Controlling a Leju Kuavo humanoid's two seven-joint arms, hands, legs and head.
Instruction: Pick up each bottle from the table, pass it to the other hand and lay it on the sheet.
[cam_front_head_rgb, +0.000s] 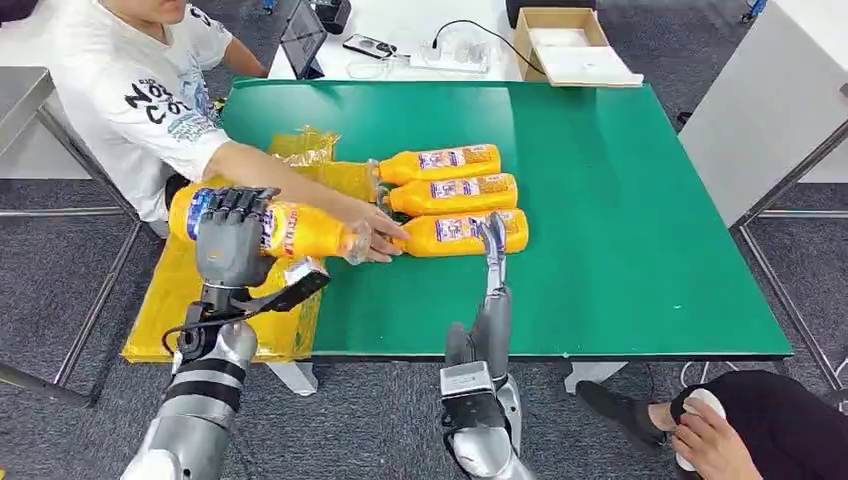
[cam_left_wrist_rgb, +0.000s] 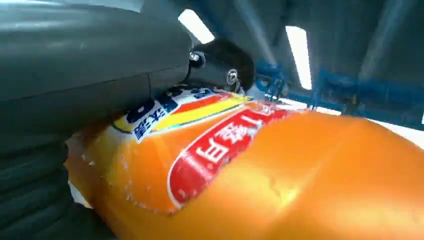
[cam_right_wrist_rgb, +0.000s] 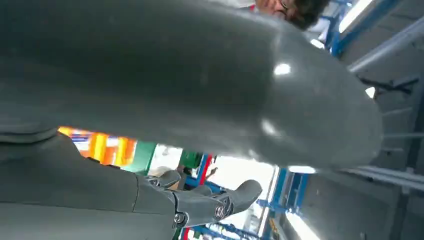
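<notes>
1. Bottle (cam_front_head_rgb: 290, 228) of orange drink lies crosswise in my left hand (cam_front_head_rgb: 232, 235), fingers wrapped round its labelled middle, over the table's left edge above the yellow sheet (cam_front_head_rgb: 180, 300), so I judge it ready to lay down.
2. A person's hand (cam_front_head_rgb: 372, 232) touches the cap end of the nearest bottle on the table, perhaps steadying it.
3. My right hand (cam_front_head_rgb: 491, 262) holds nothing, fingers straight, beside the nearest of three bottles (cam_front_head_rgb: 455, 192) lying in a row on the green table (cam_front_head_rgb: 620, 220).
</notes>
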